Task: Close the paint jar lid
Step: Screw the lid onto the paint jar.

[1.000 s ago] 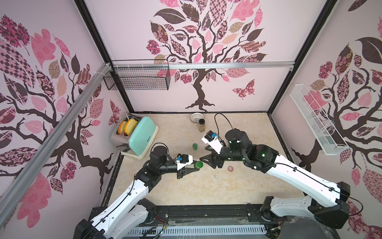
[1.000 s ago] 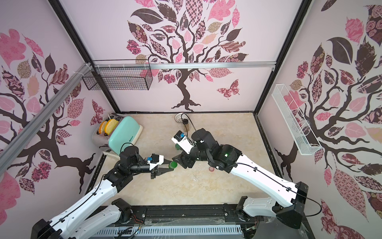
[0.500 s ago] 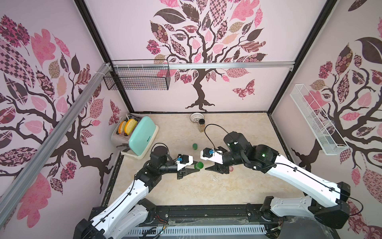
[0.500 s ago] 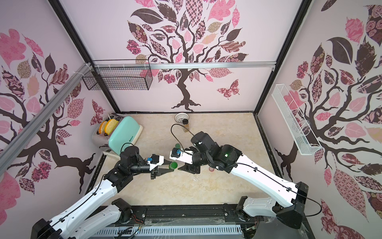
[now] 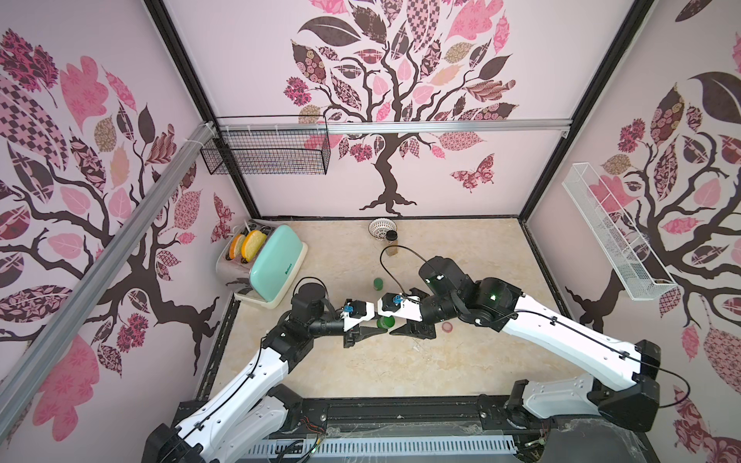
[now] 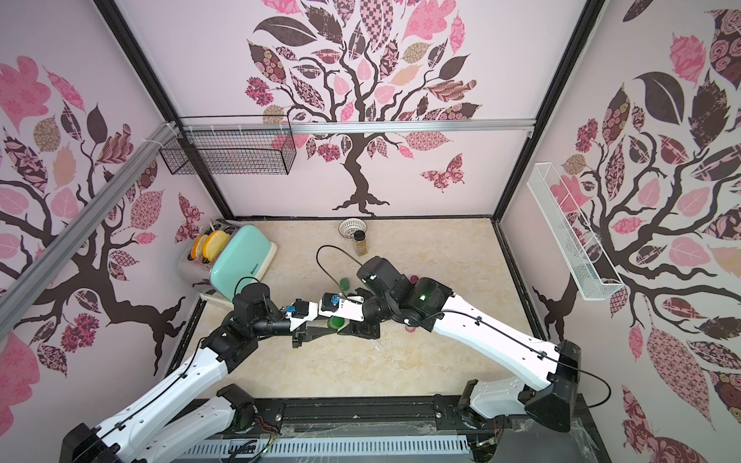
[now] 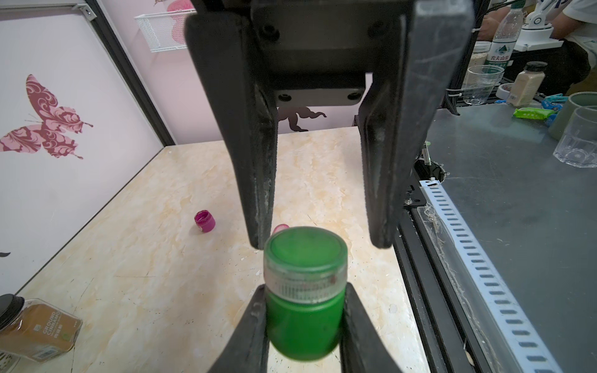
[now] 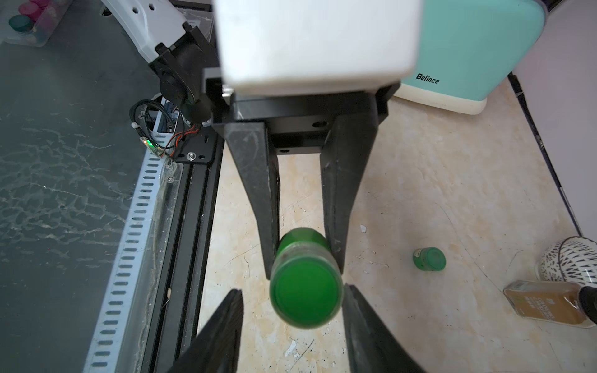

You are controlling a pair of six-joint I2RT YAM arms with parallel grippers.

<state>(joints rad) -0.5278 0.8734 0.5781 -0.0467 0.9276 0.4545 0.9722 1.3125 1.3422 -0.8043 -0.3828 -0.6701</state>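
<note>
Just below the middle of the frame in both top views, the small green plastic paint jar is held over the beige marbled bench, between the two arms. The left tool is clamped on the jar's body, one finger pressed to each flank. A round clear-rimmed lid sits on the jar's mouth (how firmly it is seated cannot be told) and is turned toward the right tool. That tool's jaws stand apart, one on either side of the lid, with a plain gap on one side and a much slimmer one on the other.

On the bench, a second small green jar stands a little above the held one in the frame. A flat pink disc lies just right of the right tool. A brown spice jar with a black cap stands near the back wall, beside a white mesh cup. A mint-green rounded box sits at the bench's left edge.
</note>
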